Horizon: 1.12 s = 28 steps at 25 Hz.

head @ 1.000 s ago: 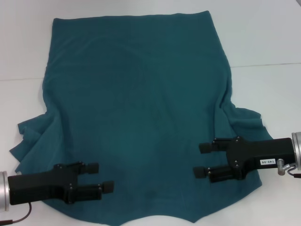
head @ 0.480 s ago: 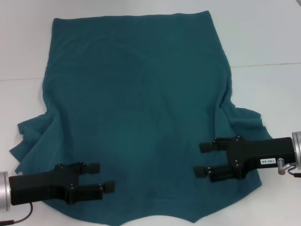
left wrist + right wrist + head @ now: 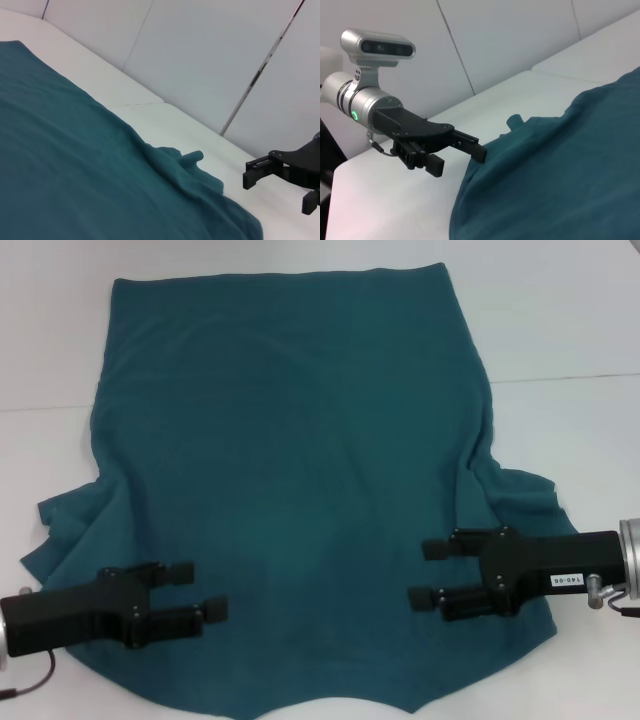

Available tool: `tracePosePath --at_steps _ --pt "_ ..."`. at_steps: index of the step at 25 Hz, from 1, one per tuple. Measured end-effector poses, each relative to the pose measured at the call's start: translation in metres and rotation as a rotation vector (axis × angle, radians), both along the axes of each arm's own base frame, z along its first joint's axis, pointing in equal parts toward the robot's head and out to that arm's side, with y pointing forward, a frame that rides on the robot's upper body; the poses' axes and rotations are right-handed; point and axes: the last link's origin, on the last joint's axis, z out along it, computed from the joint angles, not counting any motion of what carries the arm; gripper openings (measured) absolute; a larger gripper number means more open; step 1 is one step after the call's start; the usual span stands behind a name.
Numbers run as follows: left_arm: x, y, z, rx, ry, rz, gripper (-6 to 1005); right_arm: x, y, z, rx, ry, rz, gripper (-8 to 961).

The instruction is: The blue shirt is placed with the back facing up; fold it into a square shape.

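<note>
Lying spread flat on the white desk [image 3: 560, 330], plain side up: the blue shirt [image 3: 300, 480], dark teal, soft and matte. Straight hem resting at the far edge, short sleeves bunching in loose folds at both sides, curved neckline sitting nearest the robot.

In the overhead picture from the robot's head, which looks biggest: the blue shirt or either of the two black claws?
1. The dark teal-blue soft fabric shirt, covering most of the picture.
2. The left black gripper and the right black gripper, both open; they look alike in size, so I won't rank them.
</note>
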Motion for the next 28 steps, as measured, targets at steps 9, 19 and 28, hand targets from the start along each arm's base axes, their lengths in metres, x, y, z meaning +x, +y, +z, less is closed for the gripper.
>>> tracePosePath --at_steps 9,19,28 --pt "-0.035 0.027 0.035 0.265 0.06 0.221 908 0.001 -0.003 -0.003 0.017 0.035 -0.03 914" --pt "-0.066 0.053 0.048 0.446 0.203 0.405 908 0.004 -0.006 -0.005 0.027 0.078 -0.095 914" --pt "-0.069 0.062 0.028 0.441 0.303 0.427 905 0.005 -0.007 -0.006 0.031 0.092 -0.123 914"
